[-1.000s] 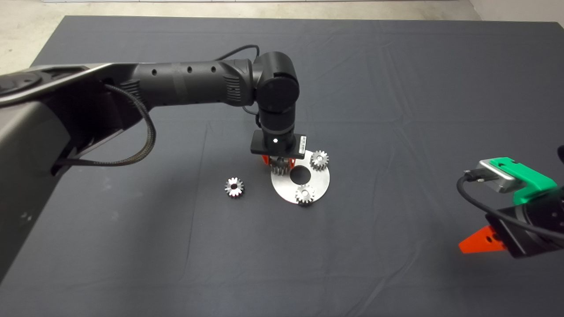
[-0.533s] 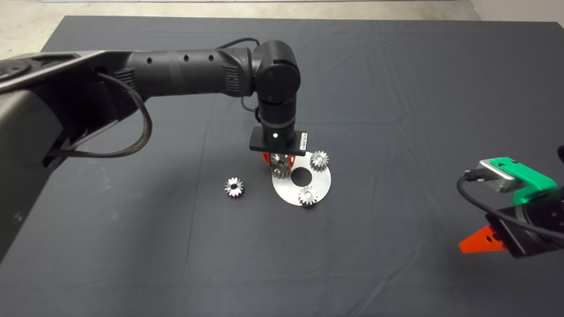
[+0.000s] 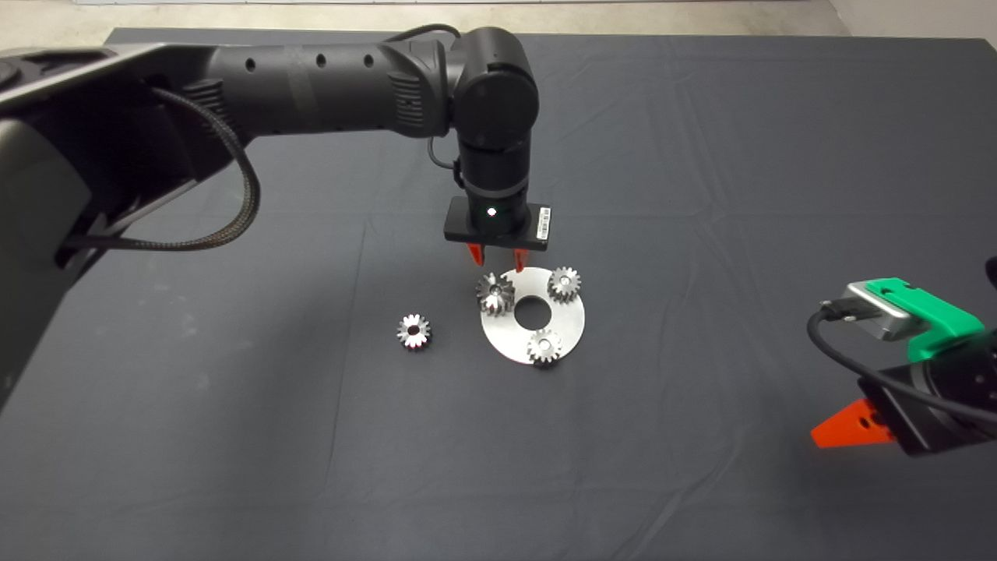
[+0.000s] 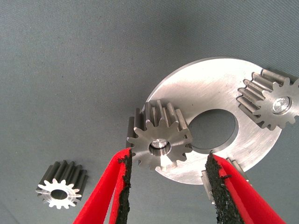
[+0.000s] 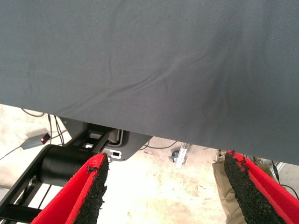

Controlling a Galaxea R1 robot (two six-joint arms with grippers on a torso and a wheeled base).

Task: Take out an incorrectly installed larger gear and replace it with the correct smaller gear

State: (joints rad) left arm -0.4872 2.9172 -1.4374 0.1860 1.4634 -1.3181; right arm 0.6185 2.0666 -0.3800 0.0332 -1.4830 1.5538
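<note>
A round silver plate (image 3: 572, 319) lies mid-mat with two small gears and one larger gear on its pins. My left gripper (image 3: 496, 257) hovers open just above and behind the larger gear (image 3: 495, 294), which sits on the plate's left pin. In the left wrist view that larger gear (image 4: 161, 142) lies between my open fingers (image 4: 122, 186), untouched. The smaller gear (image 3: 413, 331), with a dark open bore, lies loose on the mat left of the plate; it also shows in the left wrist view (image 4: 60, 189). My right gripper (image 3: 845, 432) is parked open at the lower right.
Two small gears (image 3: 565, 282) (image 3: 544, 346) sit on the plate around its centre hole (image 3: 532, 312). The right wrist view shows the mat's edge (image 5: 140, 126) with the floor and a stand beyond it.
My left gripper let go of the larger gear on the plate's left pin and rose straight up. The gear stays seated. The right arm has not moved.
</note>
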